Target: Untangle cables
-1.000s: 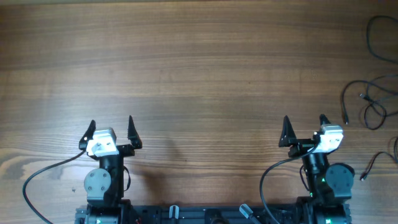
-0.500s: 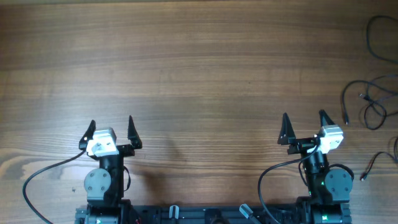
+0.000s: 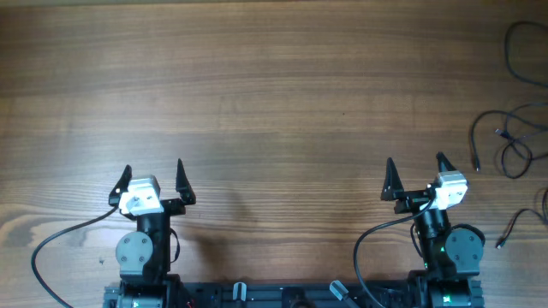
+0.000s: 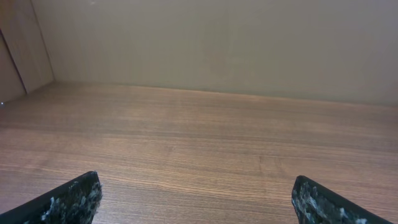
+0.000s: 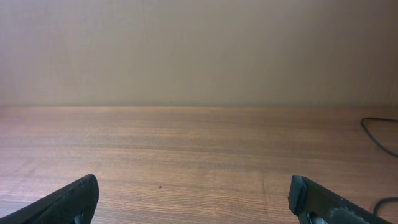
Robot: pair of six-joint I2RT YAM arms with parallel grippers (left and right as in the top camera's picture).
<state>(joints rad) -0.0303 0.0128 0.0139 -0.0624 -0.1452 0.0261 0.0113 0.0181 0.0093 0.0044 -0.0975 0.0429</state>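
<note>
The cables [image 3: 512,137] are thin black wires lying in loose loops at the far right edge of the wooden table [image 3: 274,103]; one strand [image 3: 521,51] curls at the upper right and a plug end [image 3: 505,233] lies lower right. A piece of cable [image 5: 380,135] shows at the right edge of the right wrist view. My right gripper [image 3: 416,168] is open and empty, left of the cables and apart from them. My left gripper [image 3: 153,169] is open and empty at the near left, far from the cables. In the left wrist view its fingertips [image 4: 81,196] frame bare wood.
A plain beige wall [image 4: 224,43] rises behind the table's far edge. The arms' own thicker black cables [image 3: 60,239] loop beside each base at the near edge. A darker panel [image 4: 22,50] stands at the far left corner.
My right gripper has shifted slightly to the left and turned a little. The left arm and the cables have not moved.
</note>
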